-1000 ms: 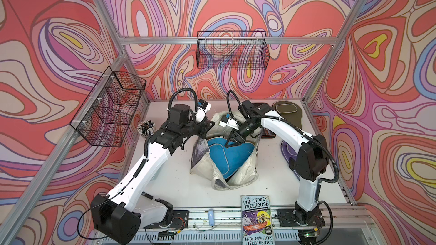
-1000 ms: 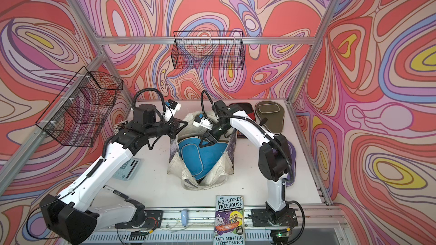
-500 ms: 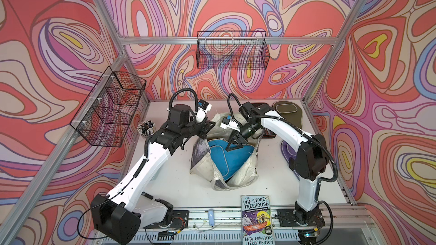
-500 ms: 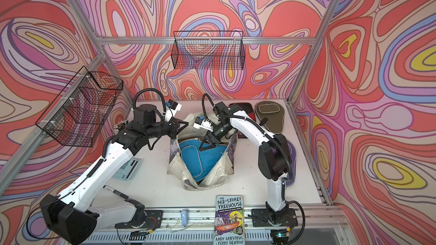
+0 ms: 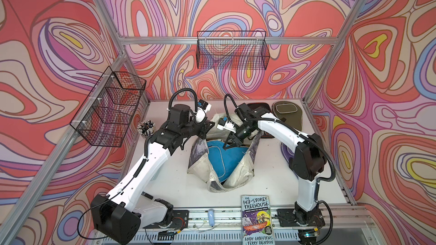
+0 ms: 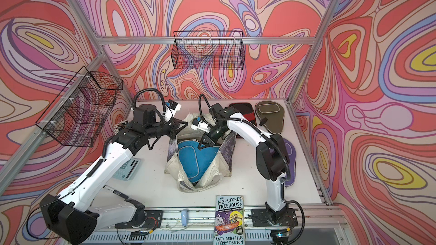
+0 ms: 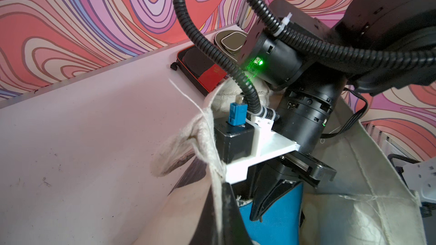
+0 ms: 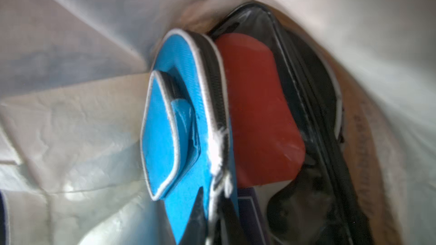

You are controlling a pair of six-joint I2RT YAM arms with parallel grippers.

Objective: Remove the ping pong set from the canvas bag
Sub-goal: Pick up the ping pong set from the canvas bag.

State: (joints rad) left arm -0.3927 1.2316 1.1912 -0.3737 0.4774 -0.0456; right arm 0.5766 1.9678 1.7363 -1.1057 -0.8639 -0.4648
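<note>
Grip: right claw (image 5: 230, 145) pinched shut on the top edge of the blue case (image 5: 223, 161), frame centre.
Case: inside the canvas bag (image 5: 240, 176), directly below that claw; red paddle pack (image 8: 259, 114) just beside it.
Bag rim: left claw (image 5: 210, 126) clamped on it, above centre.
Table (image 5: 181, 185): olive case (image 5: 286, 114) lies upper right of the bag.

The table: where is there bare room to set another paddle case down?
Bare table shows between the canvas bag and the right arm, and between bag and left arm. Crowded: far right corner, with olive case and black-red pack; purple case beside the right arm.
</note>
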